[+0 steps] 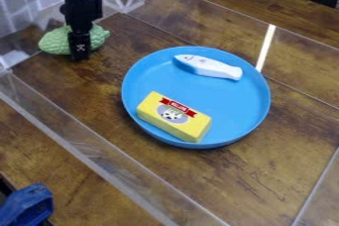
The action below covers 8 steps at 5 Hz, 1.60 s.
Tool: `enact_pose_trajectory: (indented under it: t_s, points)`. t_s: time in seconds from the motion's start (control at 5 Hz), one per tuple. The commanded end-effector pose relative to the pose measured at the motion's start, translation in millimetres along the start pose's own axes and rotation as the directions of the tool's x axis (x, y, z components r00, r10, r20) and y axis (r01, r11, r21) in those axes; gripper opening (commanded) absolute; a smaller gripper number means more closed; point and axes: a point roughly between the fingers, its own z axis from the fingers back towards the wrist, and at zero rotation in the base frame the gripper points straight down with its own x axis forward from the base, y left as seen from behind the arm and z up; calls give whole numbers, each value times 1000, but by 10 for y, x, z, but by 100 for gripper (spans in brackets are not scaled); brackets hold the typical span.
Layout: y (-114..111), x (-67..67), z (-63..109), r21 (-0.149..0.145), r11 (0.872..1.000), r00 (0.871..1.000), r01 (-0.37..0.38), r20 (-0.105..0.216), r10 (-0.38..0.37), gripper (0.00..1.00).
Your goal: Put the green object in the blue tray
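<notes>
1. The green object [58, 40], a knobbly pale green lump, lies on the counter [79, 121] at about 10 o'clock from the blue tray [245, 111], well apart from it and outside its rim.
2. The gripper [79, 52] points down over the middle of the green object, hiding that part; its dark jaws stand apart, and whether they touch the lump cannot be told.
3. The blue tray sits near the middle of the counter.
4. In the tray, a yellow box [176, 116] with a red label lies toward 7 o'clock.
5. A white item [209, 67] lies toward 12 o'clock, apart from the box.
6. Clear plastic walls [119, 170] border the counter.
</notes>
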Motion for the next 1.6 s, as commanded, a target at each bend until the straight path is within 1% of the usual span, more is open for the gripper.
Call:
enact_pose_trajectory:
  t_s: [0.0,0.6,0.8,1.2,1.4]
  points:
    - [107,-62,111,25,999,1000,-27,-4,27,0]
    - [121,-60,219,25,999,999,-39,-36,40,0]
    - [136,-48,281,31,999,998,-41,-48,43,0]
    - [177,-12,484,50,997,995,-50,-83,54,0]
    - [198,40,662,61,997,992,-53,-108,60,0]
